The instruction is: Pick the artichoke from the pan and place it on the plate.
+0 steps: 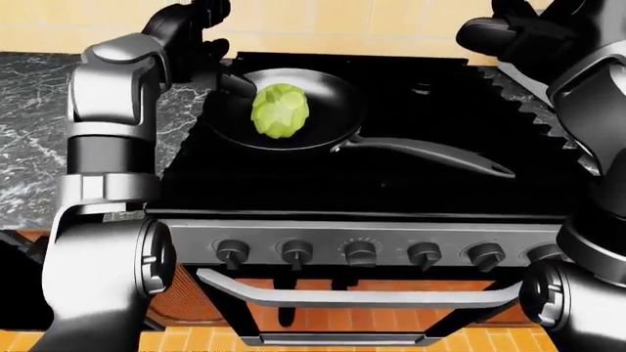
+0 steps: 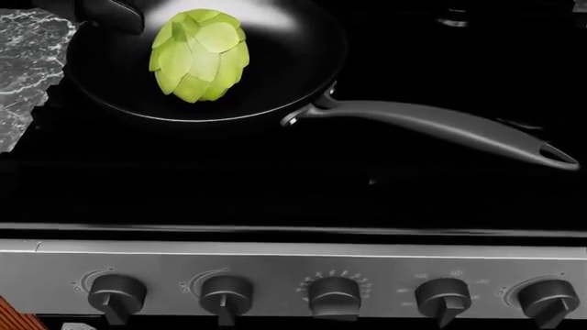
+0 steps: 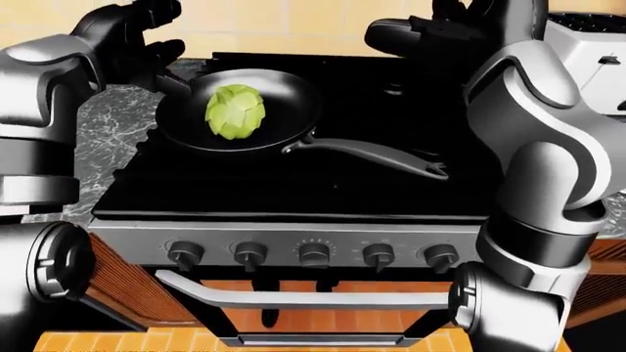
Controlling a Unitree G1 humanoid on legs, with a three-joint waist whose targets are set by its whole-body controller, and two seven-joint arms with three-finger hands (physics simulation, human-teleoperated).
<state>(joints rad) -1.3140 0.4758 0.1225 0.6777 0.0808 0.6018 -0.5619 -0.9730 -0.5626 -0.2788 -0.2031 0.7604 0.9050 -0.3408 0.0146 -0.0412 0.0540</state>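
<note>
A green artichoke [image 2: 199, 53] lies in a black frying pan [image 2: 275, 75] on the black stove; the pan's handle [image 2: 459, 130] points to the right. My left hand [image 1: 217, 60] hovers at the pan's upper left rim with its fingers open, and one fingertip [image 2: 115, 14] reaches over the rim, just left of the artichoke and apart from it. My right hand [image 3: 420, 33] is open and empty, raised over the top right of the stove, well away from the pan. No plate shows in any view.
The stove [image 1: 391, 191] has a row of knobs [image 2: 335, 295] and an oven door handle [image 1: 372, 297] below. A dark marble counter [image 1: 29, 117] lies to the left. A white appliance [image 3: 587, 44] stands at the right-eye view's top right. A tiled wall runs along the top.
</note>
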